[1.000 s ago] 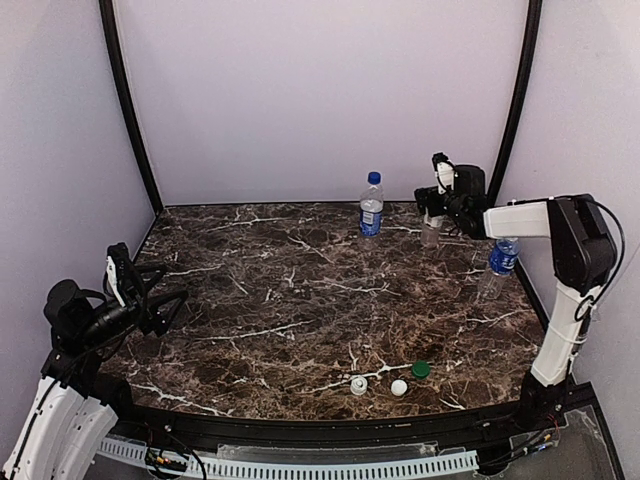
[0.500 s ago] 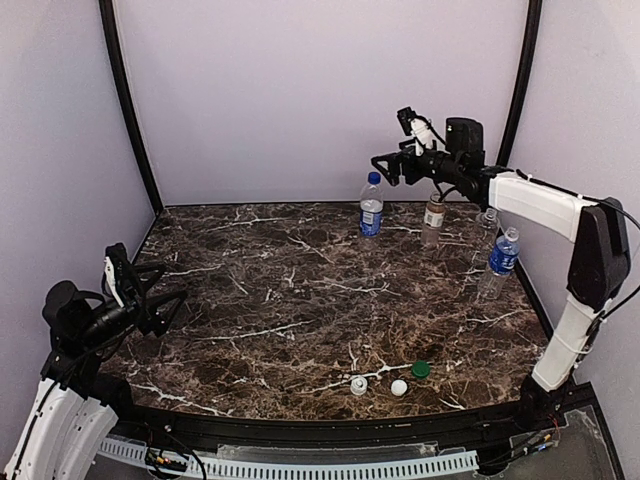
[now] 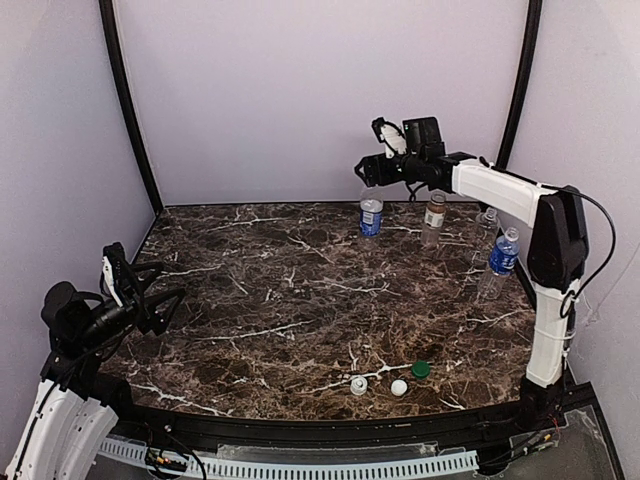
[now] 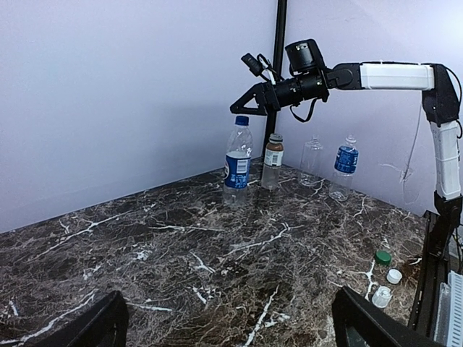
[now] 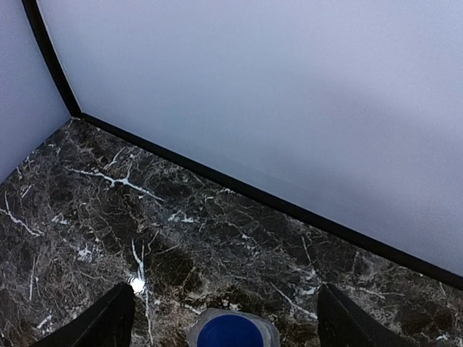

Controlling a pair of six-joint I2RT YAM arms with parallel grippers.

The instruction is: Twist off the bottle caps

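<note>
The right arm has swung left, away from the tan-labelled bottle point(image 3: 434, 213), and now reaches over the blue-capped bottle point(image 3: 371, 212). Far to the left of that bottle, by the left edge of the surface point(image 3: 280, 300), the left gripper point(image 3: 165, 287) hangs with fingers spread and empty. A green cap point(image 3: 421, 369) and two white caps point(image 3: 399, 387) lie loose by the near edge. Directly above the bottle, the right gripper point(image 4: 240, 106) has its fingers point(image 5: 108, 322) spread on either side of the blue cap point(image 5: 231, 331), apart from it.
</note>
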